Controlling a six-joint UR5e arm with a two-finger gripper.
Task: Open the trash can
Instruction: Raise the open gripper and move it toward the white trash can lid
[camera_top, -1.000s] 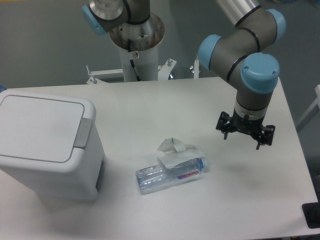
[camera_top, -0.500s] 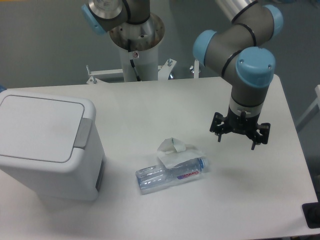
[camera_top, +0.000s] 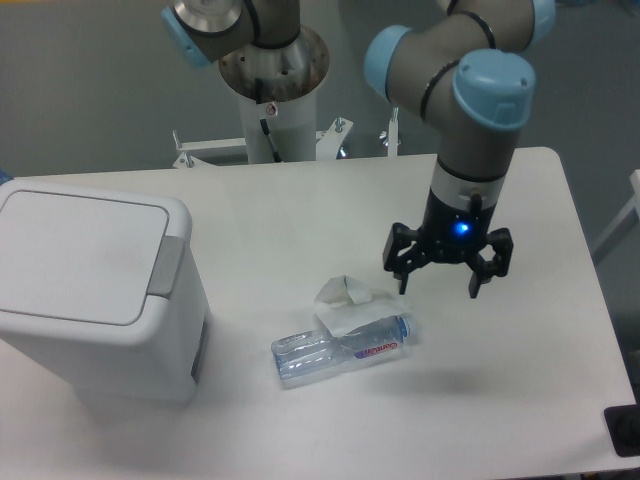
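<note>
The trash can (camera_top: 95, 290) is a big white boxy bin at the left of the table, its flat lid down and a grey push-tab (camera_top: 166, 267) along the lid's right edge. My gripper (camera_top: 440, 283) hangs over the table's middle right, far to the right of the can, fingers spread open with nothing between them. A blue light glows on its wrist.
A clear plastic bottle (camera_top: 342, 347) lies on its side between can and gripper, with crumpled white paper (camera_top: 345, 293) just behind it. The arm's base column (camera_top: 272, 90) stands at the table's back edge. A dark object (camera_top: 625, 432) sits at the front right corner.
The gripper has moved left, toward the bottle and paper, and the arm has swung with it. The trash can, bottle and paper have not moved.
</note>
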